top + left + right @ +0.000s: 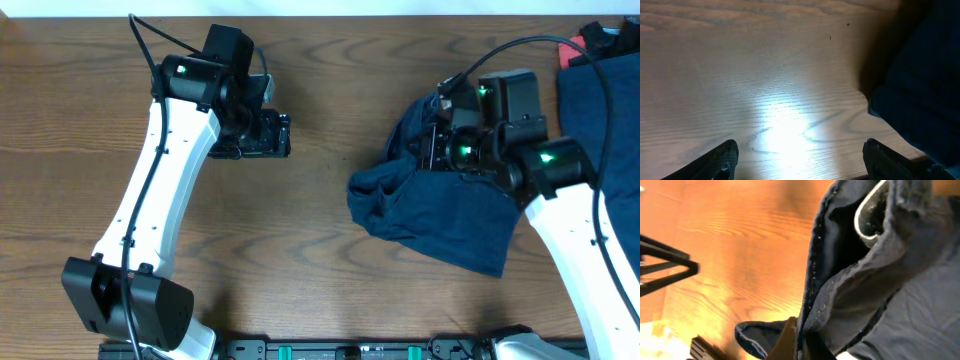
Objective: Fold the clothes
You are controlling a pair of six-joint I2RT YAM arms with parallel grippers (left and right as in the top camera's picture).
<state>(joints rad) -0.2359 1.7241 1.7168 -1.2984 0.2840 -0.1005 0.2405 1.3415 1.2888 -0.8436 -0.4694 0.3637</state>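
Observation:
A dark navy garment (430,205) lies crumpled on the wooden table, right of centre. My right gripper (437,150) is shut on its upper edge; in the right wrist view the fingers (802,340) pinch a seamed fold of the navy cloth (880,285), lifted off the table. My left gripper (268,133) is open and empty over bare wood at the left, apart from the garment. In the left wrist view its two fingertips (800,155) are wide apart, and the navy cloth (920,85) shows at the right edge.
More dark blue clothes (600,110) lie piled at the far right of the table, with a red item (572,50) at the top right corner. The table's front edge carries a black rail (350,350).

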